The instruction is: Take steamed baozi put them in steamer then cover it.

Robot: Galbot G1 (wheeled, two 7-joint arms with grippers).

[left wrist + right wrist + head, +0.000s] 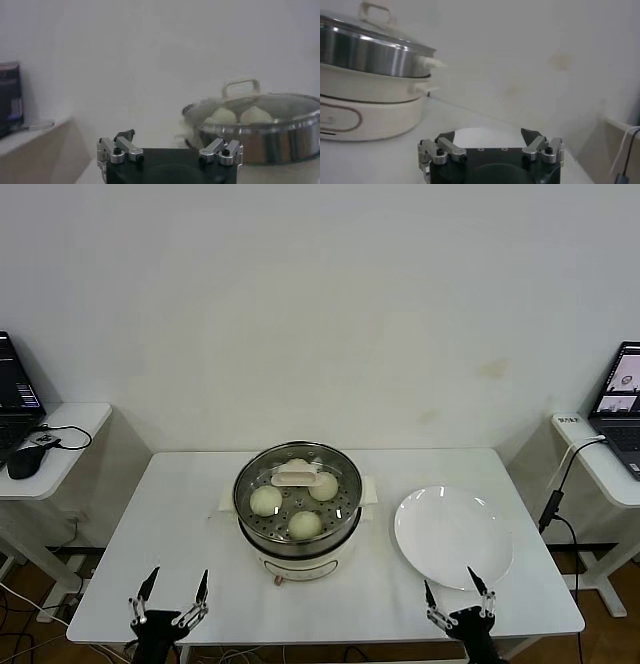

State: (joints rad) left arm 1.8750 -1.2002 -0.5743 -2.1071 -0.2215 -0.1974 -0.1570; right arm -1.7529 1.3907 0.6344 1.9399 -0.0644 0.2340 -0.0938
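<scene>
The steamer [241, 496], a shiny steel pot on a cream-white base, stands mid-table with the glass cover [297, 475] on it. Through the glass I see three baozi [265, 500] [323, 485] [305, 524]; something pale shows behind the cover's bar handle. My left gripper [178, 574] is open and empty at the table's front left. My right gripper [450, 579] is open and empty at the front right, just before the plate. The left wrist view shows its gripper [172, 142], the covered steamer [270, 142] and two baozi [223, 115]. The right wrist view shows its gripper [489, 135] and the steamer [365, 55].
An empty flat white plate [452, 534] lies right of the steamer; it also shows in the right wrist view [470, 136]. Side desks with laptops stand at the far left [40, 444] and the far right [610, 454]. A cable hangs at the right desk.
</scene>
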